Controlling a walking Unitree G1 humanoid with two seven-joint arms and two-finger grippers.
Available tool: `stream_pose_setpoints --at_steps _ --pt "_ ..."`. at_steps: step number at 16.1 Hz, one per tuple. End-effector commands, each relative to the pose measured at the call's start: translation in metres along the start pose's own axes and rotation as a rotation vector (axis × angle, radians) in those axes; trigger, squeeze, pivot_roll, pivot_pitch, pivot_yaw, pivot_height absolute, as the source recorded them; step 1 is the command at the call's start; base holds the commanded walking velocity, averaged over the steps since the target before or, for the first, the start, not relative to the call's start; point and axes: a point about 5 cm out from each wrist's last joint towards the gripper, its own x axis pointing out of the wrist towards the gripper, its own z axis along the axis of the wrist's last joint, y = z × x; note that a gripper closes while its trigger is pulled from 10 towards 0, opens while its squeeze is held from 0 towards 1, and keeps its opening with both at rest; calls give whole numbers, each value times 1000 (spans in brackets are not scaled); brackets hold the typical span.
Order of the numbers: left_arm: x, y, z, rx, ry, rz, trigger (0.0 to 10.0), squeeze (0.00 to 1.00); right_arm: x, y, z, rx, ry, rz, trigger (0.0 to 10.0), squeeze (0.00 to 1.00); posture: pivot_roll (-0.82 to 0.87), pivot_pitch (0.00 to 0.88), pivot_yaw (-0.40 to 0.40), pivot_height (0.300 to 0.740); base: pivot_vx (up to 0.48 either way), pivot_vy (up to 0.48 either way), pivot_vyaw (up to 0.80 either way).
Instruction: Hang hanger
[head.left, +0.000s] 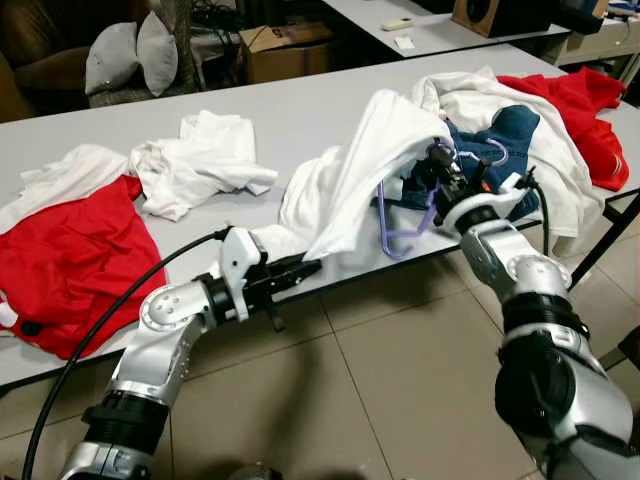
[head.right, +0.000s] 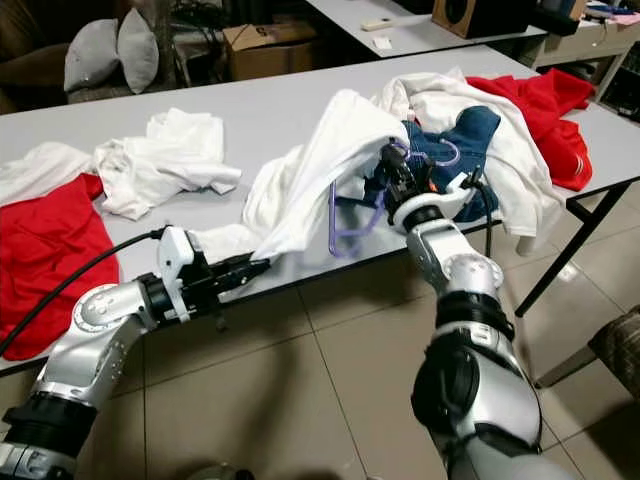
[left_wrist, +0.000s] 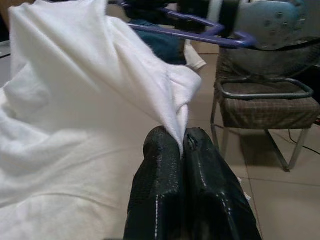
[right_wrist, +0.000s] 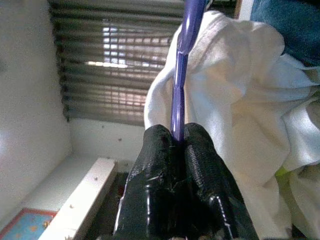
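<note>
The right gripper (right_wrist: 176, 142) is clamped on the purple hanger (head.left: 400, 225), held partly inside the white shirt (head.left: 350, 180) above the table (head.left: 300, 110) edge. The left gripper (left_wrist: 181, 145) pinches the shirt's hem. Judging by this, dressing the hanger is underway; hanging remains.

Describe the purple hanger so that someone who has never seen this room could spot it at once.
Find the long grey table strewn with clothes. At its near edge, right of middle, the right gripper is shut on the purple hanger, half under a lifted white shirt. It is the only thin plastic frame among soft red, white and blue garments.
</note>
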Motion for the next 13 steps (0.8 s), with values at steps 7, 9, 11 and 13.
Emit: stream_pose_setpoints --at_steps 7,9,11,13 --pt "14 -14 8 21 11 -107 0 0 18 9 -2 6 -94 -33 10000 0 -16 0 16 740 0 0 0" --pt "19 -18 19 8 -32 -136 0 0 20 8 -5 -11 -97 -48 10000 0 -9 0 18 740 0 0 0" --pt "23 -17 27 -16 -80 -122 0 0 22 9 -8 -22 -87 -38 10000 0 -8 0 18 740 0 0 0" --pt "19 -19 31 -24 -87 -153 0 0 23 10 -8 -26 -90 -35 10000 0 -10 0 19 740 0 0 0"
